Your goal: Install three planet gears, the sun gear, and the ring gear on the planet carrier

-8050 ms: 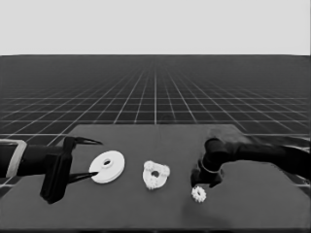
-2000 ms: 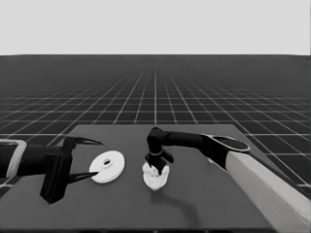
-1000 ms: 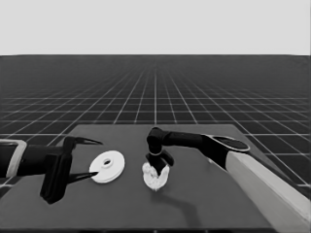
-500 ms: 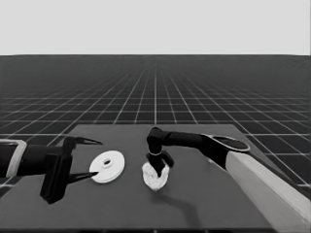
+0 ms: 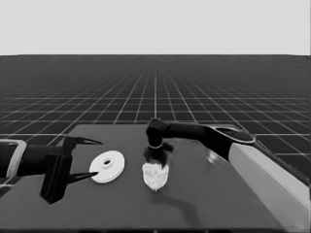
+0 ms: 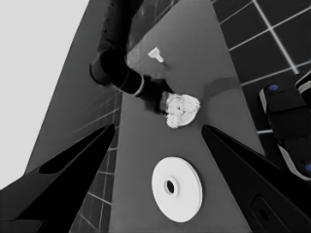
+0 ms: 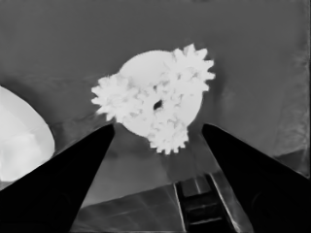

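two grippers show in the head view. nearest, at the table's left end, the left gripper [image 5: 80, 160] waits, its fingers spread either side of the larger round part [image 5: 107, 166], which lies flat on the table [image 5: 204, 204] and is not held. its wrist view shows that disc [image 6: 177, 188] between the wedges and clear of both.

a little farther right, near the table's middle, the smaller round part [image 5: 155, 175] lies with gears on it. the right gripper [image 5: 156, 156] hangs directly above it, reaching in from the right. its wrist view looks straight down on the stack: three planet gears [image 7: 167, 109] ring the centre of the smaller round part [image 7: 141, 73], teeth overhanging its rim, with what i take to be the sun gear meshed between them, though i cannot make it out for sure. the fingers stand apart, one on each side of the stack, holding nothing.

the relation that matters next, i judge: the larger round part lies to the stack's left, just beside it, under the left gripper, so the left arm is the nearer one.

farthest, the left wrist view alone shows a thin white piece [image 6: 156, 54] beyond the stack, partly hidden behind the right arm in the head view. only the right wrist view shows the gear teeth.
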